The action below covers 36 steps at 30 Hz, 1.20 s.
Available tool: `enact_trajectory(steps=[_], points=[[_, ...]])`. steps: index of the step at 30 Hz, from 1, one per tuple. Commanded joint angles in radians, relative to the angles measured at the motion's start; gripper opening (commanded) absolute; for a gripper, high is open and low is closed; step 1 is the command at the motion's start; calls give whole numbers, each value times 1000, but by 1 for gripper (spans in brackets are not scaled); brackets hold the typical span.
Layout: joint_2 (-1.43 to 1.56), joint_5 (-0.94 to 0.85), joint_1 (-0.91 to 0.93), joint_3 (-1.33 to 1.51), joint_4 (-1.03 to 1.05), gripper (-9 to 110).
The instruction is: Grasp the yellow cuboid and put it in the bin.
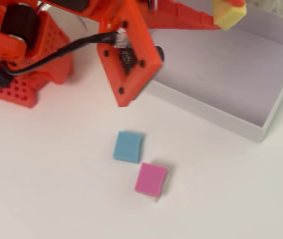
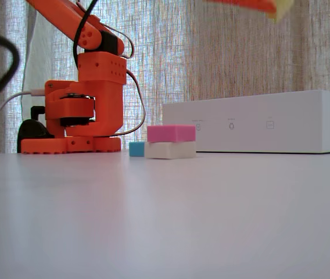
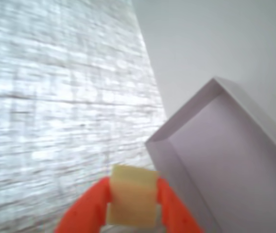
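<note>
The gripper [image 3: 132, 204] has its two orange fingers [image 3: 87, 208] clamped on either side of the yellow cuboid [image 3: 132, 201], seen clearly in the wrist view; cuboid is off the table, held in the air; in the overhead view the yellow cuboid [image 1: 229, 14] sits at the tip of the orange arm [image 1: 131, 55], at the top edge of the picture, over the far part of the bin [image 1: 206, 112]; bin floor below it is bare, pale lavender-grey, with low white walls; in the fixed view only a sliver of the yellow cuboid [image 2: 282, 8] and an orange finger show at the top edge, high above the bin [image 2: 258, 128], which reads there as a long white box side; in the wrist view the bin [image 3: 254, 109] lies to the right of the held cuboid, one corner near it, a light woven curtain [image 3: 55, 87] filling the left; on the white table [image 1: 57, 189] in the overhead view a blue block [image 1: 128, 146] and a pink block [image 1: 150, 179] lie just beside each other, nearly corner to corner, well apart from the bin; in the fixed view the pink block [image 2: 171, 133] rests on a white block, the blue block [image 2: 136, 149] behind it on the left; arm base [image 2: 75, 116] stands at the left with cables.
</note>
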Motion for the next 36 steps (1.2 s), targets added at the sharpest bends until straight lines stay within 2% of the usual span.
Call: enact_trajectory(steps=[1, 3, 7, 10, 16, 22, 25, 28, 36], points=[[-78, -14, -21, 20, -34, -5], [-127, -15, -15, 58, -63, 2], [-143, -11, -17, 114, -75, 40], [-126, -14, -5, 120, -103, 50], [-35, -18, 89, 120, -275, 50], [227, -11, 426, 261, -681, 37], [383, -8, 551, 339, -698, 35], [537, -6, 629, 399, -525, 30], [749, 48, 778, 549, 126, 22]])
